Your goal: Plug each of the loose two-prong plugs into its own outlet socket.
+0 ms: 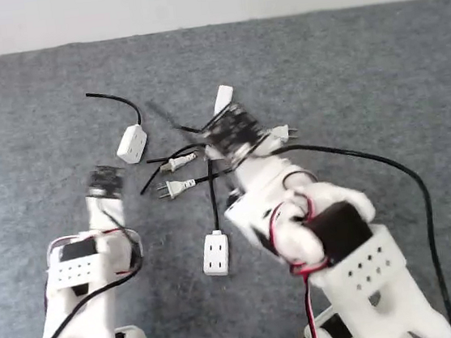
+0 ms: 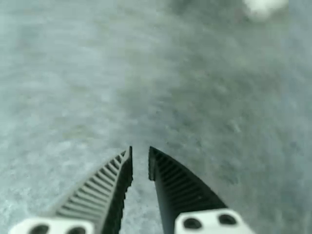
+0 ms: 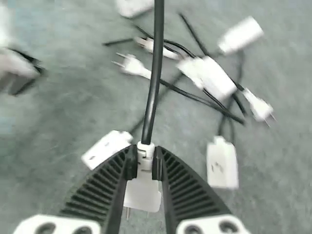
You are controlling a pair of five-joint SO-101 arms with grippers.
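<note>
Your right gripper (image 3: pixel 143 151) clamps a plug (image 3: pixel 141 195) (prongs toward the wrist); turn them to face the socket (image 3: pixel 222 163) first. Left gripper (image 2: pixel 140 156) barely parted, empty.

Cords (image 1: pixel 212 195), plugs (image 1: pixel 177 188) and outlet sockets (image 1: pixel 216 254) lie tangled over the middle of the grey surface (image 1: pixel 376 62), under the right hand (image 3: pixel 144 155), which grips a plug (image 3: pixel 142 191). Open room lies along the far edge. A thick black cable (image 1: pixel 412 176) crosses the right side.
</note>
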